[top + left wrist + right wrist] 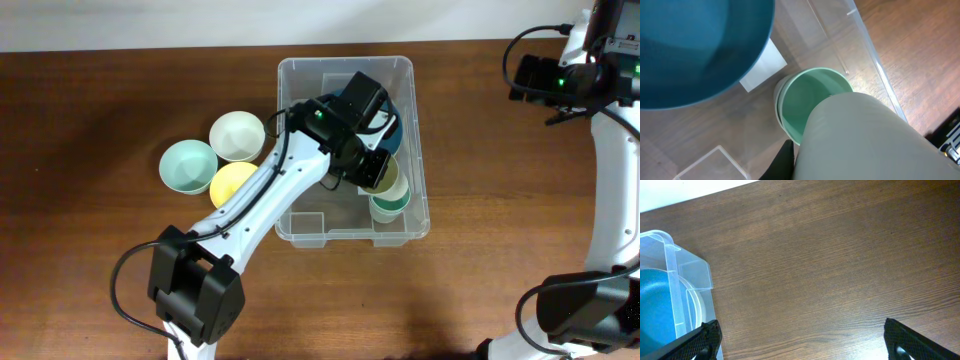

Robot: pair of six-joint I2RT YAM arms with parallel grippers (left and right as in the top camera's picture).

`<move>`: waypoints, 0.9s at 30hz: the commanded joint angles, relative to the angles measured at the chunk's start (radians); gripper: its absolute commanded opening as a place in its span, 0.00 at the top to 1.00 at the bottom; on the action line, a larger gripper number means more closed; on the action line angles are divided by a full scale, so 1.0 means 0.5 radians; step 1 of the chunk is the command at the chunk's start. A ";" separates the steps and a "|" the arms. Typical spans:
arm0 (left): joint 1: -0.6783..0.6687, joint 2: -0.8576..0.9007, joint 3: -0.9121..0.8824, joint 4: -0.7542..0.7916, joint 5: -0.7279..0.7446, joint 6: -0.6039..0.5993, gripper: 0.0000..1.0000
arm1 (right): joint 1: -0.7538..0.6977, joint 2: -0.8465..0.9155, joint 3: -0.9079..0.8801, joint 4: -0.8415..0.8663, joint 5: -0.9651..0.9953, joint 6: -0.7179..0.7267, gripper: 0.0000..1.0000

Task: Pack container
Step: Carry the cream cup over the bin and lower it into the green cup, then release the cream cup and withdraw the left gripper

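Container: left claw inside, fingers hidden behind pale cup; grip cannot be told. Right claw: wide apart, empty, tips cropped.

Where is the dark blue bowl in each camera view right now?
Overhead: the blue bowl sits in the upper half of the bin, mostly hidden under the left arm.
Left wrist: the bowl fills the top left corner.
Right wrist: the bowl is at the bottom left edge, seen through the bin wall.
Shared landmark: the clear bin around it.
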 commanded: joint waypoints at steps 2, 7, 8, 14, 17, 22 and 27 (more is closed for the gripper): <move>-0.018 -0.004 0.005 -0.008 -0.014 0.027 0.89 | -0.006 -0.008 0.006 0.005 0.011 0.015 0.01; -0.018 -0.004 0.005 -0.015 -0.016 0.027 0.60 | -0.006 -0.008 0.006 0.005 0.011 0.015 0.01; -0.018 -0.004 0.005 -0.014 -0.033 0.027 0.57 | -0.006 -0.008 0.006 0.005 0.011 0.015 0.01; 0.008 -0.005 0.011 -0.020 -0.383 0.027 0.46 | -0.006 -0.008 0.006 0.005 0.011 0.015 0.01; 0.058 -0.005 0.034 -0.023 -0.478 0.025 0.46 | -0.006 -0.008 0.006 0.005 0.011 0.015 0.01; 0.260 -0.007 0.123 -0.062 -0.610 -0.036 0.45 | -0.006 -0.008 0.006 0.005 0.011 0.015 0.01; 0.578 -0.019 0.231 -0.182 -0.602 -0.118 0.45 | -0.006 -0.008 0.006 0.005 0.011 0.015 0.01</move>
